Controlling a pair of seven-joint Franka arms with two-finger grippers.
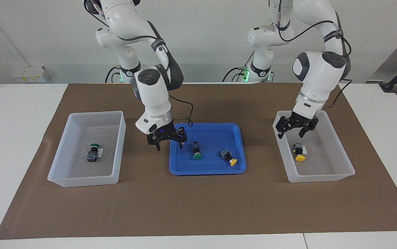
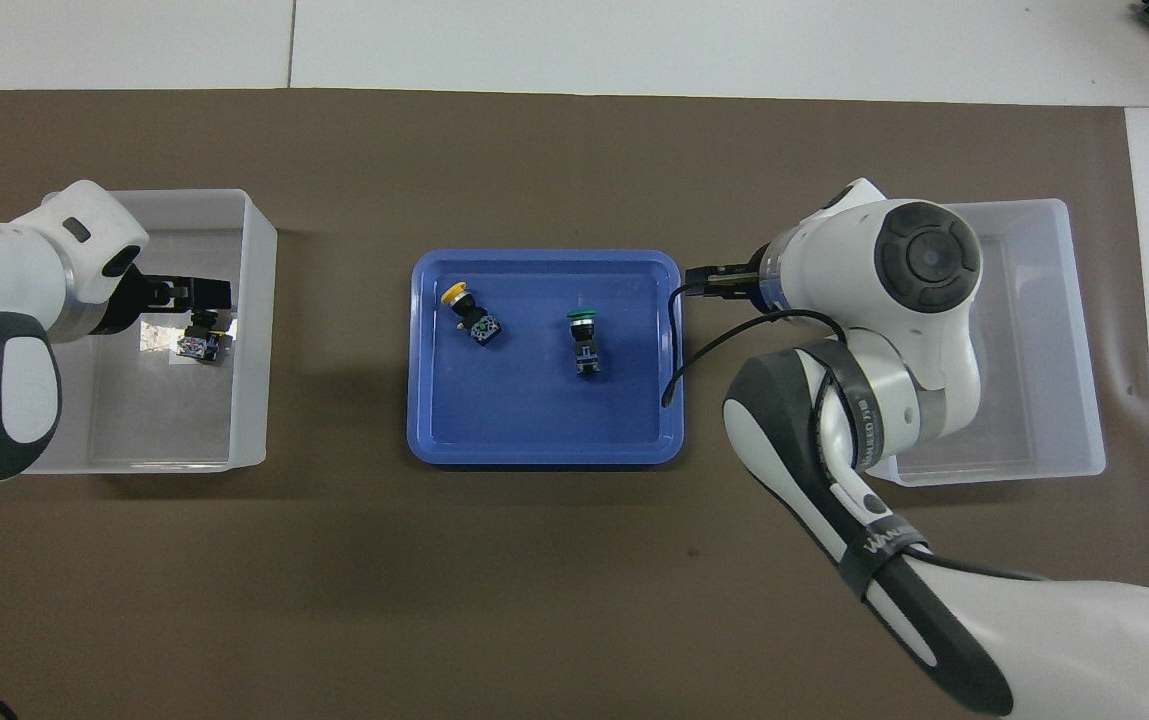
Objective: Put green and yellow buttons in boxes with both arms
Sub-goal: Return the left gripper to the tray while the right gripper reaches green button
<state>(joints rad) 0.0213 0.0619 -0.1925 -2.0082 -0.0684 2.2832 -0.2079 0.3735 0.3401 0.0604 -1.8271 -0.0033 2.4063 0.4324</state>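
Right gripper (image 1: 166, 140), fingers spread and empty, hangs over the tray (image 1: 177, 169) edge to take the green button (image 1: 196, 152); left gripper (image 1: 296, 128), released, hovers over its box (image 1: 343, 173).

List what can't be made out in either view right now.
- Overhead: boxed green button hidden under the right arm.
- Overhead: boxed yellow button, cap covered by the left tool.
- Overhead: right tool mostly hidden under its own wrist.
- Facing: white labels too small to read.
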